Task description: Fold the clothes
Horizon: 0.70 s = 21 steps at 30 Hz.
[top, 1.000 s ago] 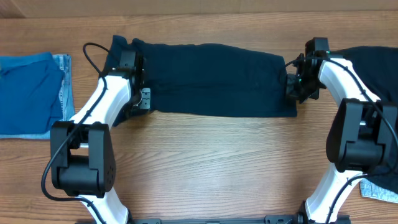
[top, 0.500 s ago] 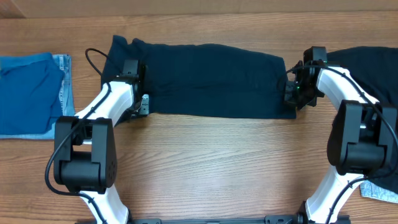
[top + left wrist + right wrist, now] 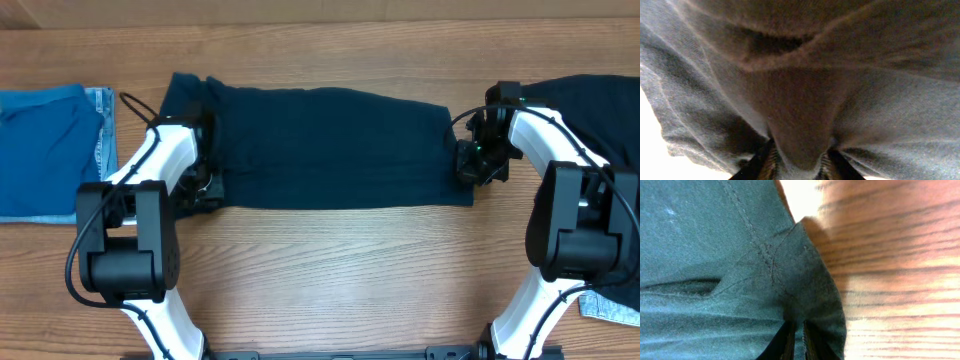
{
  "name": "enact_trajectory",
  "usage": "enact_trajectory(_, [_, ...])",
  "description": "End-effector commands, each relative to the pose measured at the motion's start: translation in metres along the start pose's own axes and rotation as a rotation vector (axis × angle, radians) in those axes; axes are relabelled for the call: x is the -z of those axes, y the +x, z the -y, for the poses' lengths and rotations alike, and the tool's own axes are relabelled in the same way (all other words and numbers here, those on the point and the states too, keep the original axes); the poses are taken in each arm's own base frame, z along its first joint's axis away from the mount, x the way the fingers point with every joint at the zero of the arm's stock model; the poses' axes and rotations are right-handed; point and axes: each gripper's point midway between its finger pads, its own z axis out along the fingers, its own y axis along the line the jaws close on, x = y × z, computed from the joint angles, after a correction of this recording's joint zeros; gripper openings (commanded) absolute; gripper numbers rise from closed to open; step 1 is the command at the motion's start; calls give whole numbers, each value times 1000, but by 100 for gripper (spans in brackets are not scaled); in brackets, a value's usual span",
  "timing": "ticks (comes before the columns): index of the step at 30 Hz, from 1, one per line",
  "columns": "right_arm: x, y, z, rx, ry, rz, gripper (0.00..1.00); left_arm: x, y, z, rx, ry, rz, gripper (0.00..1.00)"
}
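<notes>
overhead: left pincer (image 3: 208, 188), right pincer (image 3: 468, 165) each pinch navy garment (image 3: 330, 150) ends.

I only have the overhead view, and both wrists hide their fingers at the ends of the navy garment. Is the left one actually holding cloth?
Observer: Yes. The left wrist view shows a fold of the navy garment pinched between the left gripper's fingers.
Reviewer: And the right?
Observer: The right gripper is shut on the garment's corner, just past a stitched seam.
Reviewer: Is that corner raised off the table?
Observer: Height I cannot tell. The right wrist view shows only bare wooden table right beside the corner.
</notes>
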Motion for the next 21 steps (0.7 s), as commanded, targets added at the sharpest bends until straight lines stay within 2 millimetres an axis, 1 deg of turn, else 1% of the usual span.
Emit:
enact_trajectory(1, [-17,25,11,-22,43,-101,12,-54,65,-4,1,7,-287,27])
enact_trajectory(4, [-16,36,12,-70,50,-141,12,-60,77,-4,-4,2,-314,28])
enact_trajectory(9, [-14,46,12,-84,56,-182,12,-61,83,-5,-4,-1,-332,26])
enact_trajectory(11, [-15,45,12,-83,55,-180,11,-60,85,-4,-4,7,-341,22])
enact_trajectory(12, [-15,43,12,-83,54,-171,7,-59,85,-4,-4,8,-344,22])
enact_trajectory(13, [-15,39,12,-81,52,-155,4,-58,83,-3,-4,9,-341,22])
enact_trajectory(15, [-11,27,10,-88,47,-109,4,-52,76,-4,-3,10,-332,20])
enact_trajectory(16, [-7,22,9,-92,45,-91,4,-48,72,-4,-4,12,-327,20])
enact_trajectory(18, [13,8,3,-83,25,-27,6,-39,63,-4,-4,15,-311,20])
enact_trajectory(21, [55,-15,-5,-65,6,110,8,-20,44,2,-26,73,-246,22])
